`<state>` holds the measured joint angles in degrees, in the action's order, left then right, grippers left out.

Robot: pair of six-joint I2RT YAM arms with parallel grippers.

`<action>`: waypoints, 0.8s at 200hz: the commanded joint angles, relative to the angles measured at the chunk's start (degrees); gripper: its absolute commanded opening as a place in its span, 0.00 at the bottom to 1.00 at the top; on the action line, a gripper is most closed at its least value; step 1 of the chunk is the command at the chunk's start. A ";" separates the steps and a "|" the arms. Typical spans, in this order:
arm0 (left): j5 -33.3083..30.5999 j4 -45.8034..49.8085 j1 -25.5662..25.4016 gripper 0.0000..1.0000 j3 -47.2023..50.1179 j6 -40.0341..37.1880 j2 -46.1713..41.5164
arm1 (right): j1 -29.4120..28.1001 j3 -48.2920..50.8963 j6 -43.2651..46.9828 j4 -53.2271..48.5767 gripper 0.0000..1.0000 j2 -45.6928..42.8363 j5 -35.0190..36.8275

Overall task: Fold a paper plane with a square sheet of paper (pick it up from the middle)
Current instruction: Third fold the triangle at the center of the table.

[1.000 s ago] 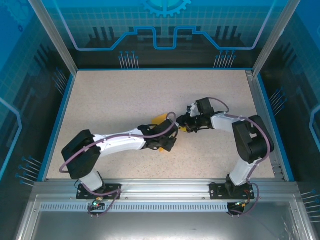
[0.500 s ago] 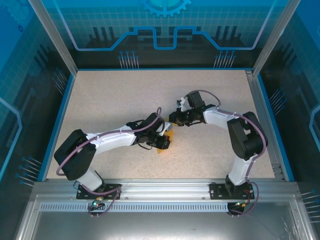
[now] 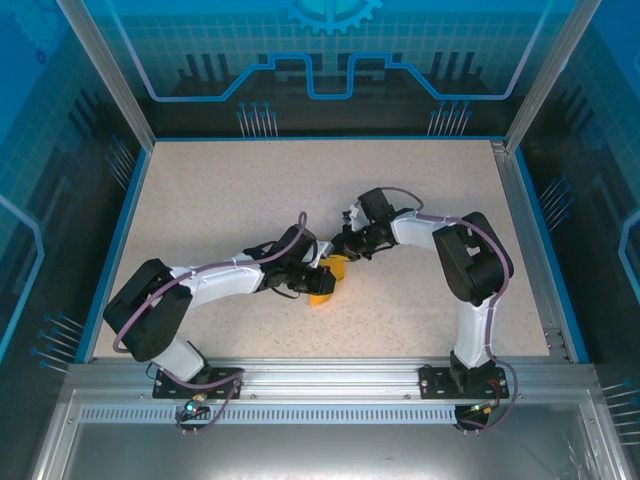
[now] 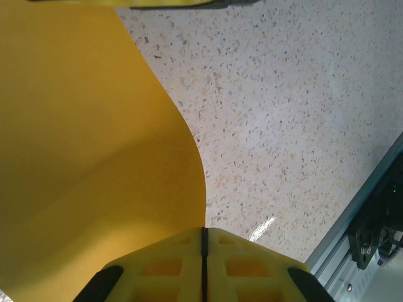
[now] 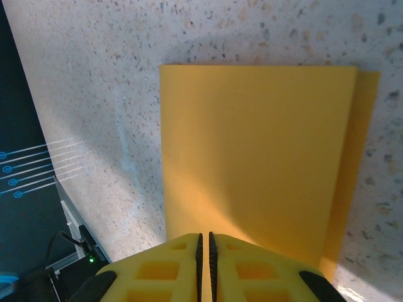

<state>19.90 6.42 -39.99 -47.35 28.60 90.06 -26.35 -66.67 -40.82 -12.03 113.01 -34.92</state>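
Both arms reached in over the speckled worktop [image 3: 220, 200] and met near its middle, where the square sheet of paper [image 3: 322, 288] sat between them as a small orange-yellow shape, a little nearer than the centre of the surface. The left hand [image 4: 203, 238] came at it from the left and the right hand [image 5: 204, 244] from the far right, so the two stood close together over the paper. Seen from the left wrist, the left hand's yellow fingers were pressed together with only a hairline seam between them. The sheet's edge ran straight down into that seam, so this hand was clamped on the paper. From there the paper rose away in a smooth curve, bowed rather than flat, and covered the left part of that view, with bare worktop to its right and a metal rail [image 4: 352, 236] at the lower right corner. Seen from the right wrist, the right hand's fingers were likewise drawn narrow, with a thin dark slit between them, and were nearly shut over the sheet, not gripping it. Beyond them the paper lay doubled over, its upper layer a clean rectangle with a straight far edge. A narrow strip of the lower layer showed along its right side, and it cast a soft shadow on the worktop. A dark wall with pale blue lines [image 5: 22, 163] stood at the left of that view.
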 commanded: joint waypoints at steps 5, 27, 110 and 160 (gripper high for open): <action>0.58 -0.14 0.12 0.09 -0.27 0.64 0.40 | -0.52 -1.81 2.68 -4.90 0.13 2.67 1.40; -0.48 1.87 0.24 0.09 -0.64 0.29 0.70 | -0.55 -3.10 4.76 -7.32 0.13 3.84 3.89; -4.49 4.60 3.55 0.09 -1.85 1.46 2.35 | -2.03 -5.83 8.87 -14.42 0.13 5.03 9.52; -6.74 8.17 5.27 0.10 -4.94 -0.81 5.63 | -2.22 -5.83 8.56 -14.51 0.14 5.03 9.67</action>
<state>15.42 11.27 -35.46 -49.58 28.95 93.93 -27.77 -72.03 -33.08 -22.72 116.60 -27.20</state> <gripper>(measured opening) 0.100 0.133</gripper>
